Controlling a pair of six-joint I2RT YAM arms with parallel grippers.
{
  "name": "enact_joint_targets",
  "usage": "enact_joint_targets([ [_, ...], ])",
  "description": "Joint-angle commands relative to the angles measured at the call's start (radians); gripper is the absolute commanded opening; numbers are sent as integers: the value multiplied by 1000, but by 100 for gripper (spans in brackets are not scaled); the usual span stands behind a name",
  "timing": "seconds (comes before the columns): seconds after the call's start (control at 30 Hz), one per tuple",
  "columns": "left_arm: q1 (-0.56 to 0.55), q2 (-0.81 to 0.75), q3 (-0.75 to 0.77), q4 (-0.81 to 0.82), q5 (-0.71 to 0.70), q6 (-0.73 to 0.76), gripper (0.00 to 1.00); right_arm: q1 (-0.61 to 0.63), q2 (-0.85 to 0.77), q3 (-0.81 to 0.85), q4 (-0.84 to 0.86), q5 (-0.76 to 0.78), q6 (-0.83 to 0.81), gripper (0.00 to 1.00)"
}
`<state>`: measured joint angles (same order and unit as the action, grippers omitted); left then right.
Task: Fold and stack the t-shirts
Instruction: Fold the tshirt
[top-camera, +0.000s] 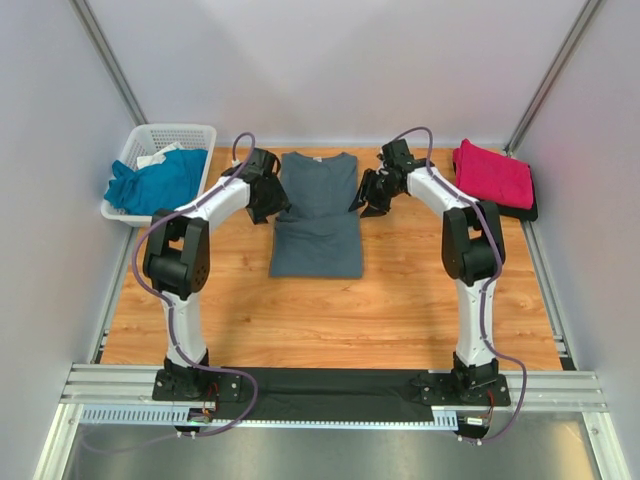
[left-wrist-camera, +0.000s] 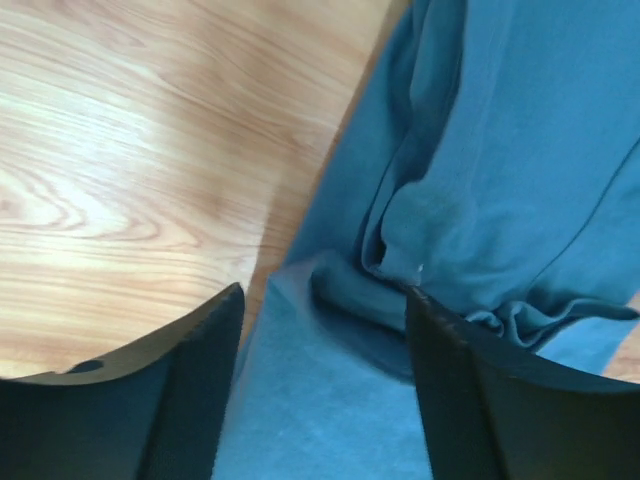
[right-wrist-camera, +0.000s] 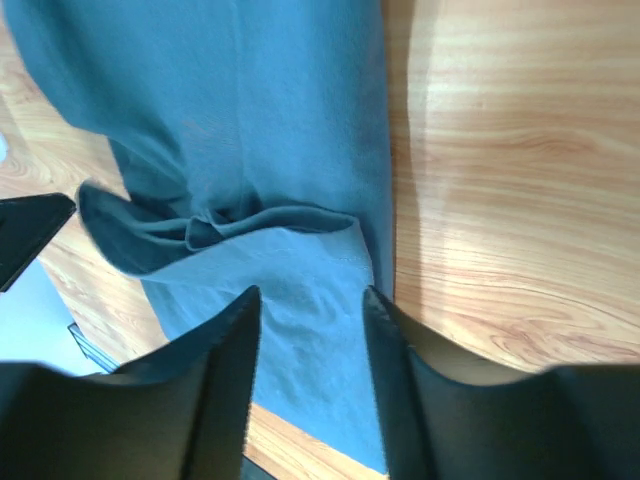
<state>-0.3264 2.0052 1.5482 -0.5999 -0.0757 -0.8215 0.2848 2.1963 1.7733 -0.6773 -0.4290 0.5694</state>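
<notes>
Top external view: the grey tee (top-camera: 318, 215) lies flat in the middle of the table (top-camera: 400, 300), neck toward the far wall, hem folded up to the tee's middle. The left gripper (top-camera: 268, 196) sits at the tee's left edge by the folded-up hem, and the right gripper (top-camera: 374, 192) at the right edge opposite, so the two flank the middle of the tee. The pink tee (top-camera: 492, 172) lies folded at the far right corner on a dark cloth (top-camera: 522, 208). The teal tee (top-camera: 155, 182) is heaped in the white basket (top-camera: 180, 130) at the far left.

Left wrist view: the left gripper (left-wrist-camera: 325, 340) has its fingers (left-wrist-camera: 190, 390) spread wide, pinching nothing. The grey tee (left-wrist-camera: 500, 130) lies under and between them, with a bunched fold just ahead of the tips and bare table (left-wrist-camera: 120, 150) to one side.

Right wrist view: the right gripper (right-wrist-camera: 310, 340) is also spread, less widely, its fingers (right-wrist-camera: 400, 400) apart over the grey tee (right-wrist-camera: 250, 100). A creased flap of cloth lies just beyond the tips, none of it clamped. The tee's edge runs beside bare table (right-wrist-camera: 500, 150).
</notes>
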Motion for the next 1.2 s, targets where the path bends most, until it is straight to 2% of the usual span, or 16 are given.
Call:
enact_joint_targets([
  [0.0,21,-129,27,31,-13,21,74,-7,-36,92,-42,-16,-55,48],
  [0.13,20,-264,-74,81,31,-20,82,-4,-156,77,-65,25,-91,55],
  [0.23,7,-402,-263,184,70,-80,83,10,-254,-27,10,24,-75,56],
  [0.33,-28,-460,-388,314,96,-111,81,25,-320,-159,106,21,-48,56],
  [0.4,-51,-462,-422,405,125,-123,77,39,-326,-221,136,13,-31,54],
  [0.47,-63,-441,-445,463,152,-130,63,54,-317,-248,183,19,-14,47],
  [0.53,-80,-399,-442,520,157,-140,44,68,-299,-285,258,16,22,37],
  [0.63,-88,-340,-416,565,174,-162,23,80,-258,-301,356,-1,66,30],
  [0.7,-92,-310,-402,594,185,-171,15,83,-230,-285,384,4,92,26],
  [0.87,-108,-204,-324,594,180,-186,9,86,-136,-207,383,48,110,21],
  [0.93,-111,-156,-284,571,174,-192,3,86,-109,-193,366,74,113,20],
  [1.17,-112,-14,-171,464,79,-196,0,85,-34,-153,348,125,106,20],
])
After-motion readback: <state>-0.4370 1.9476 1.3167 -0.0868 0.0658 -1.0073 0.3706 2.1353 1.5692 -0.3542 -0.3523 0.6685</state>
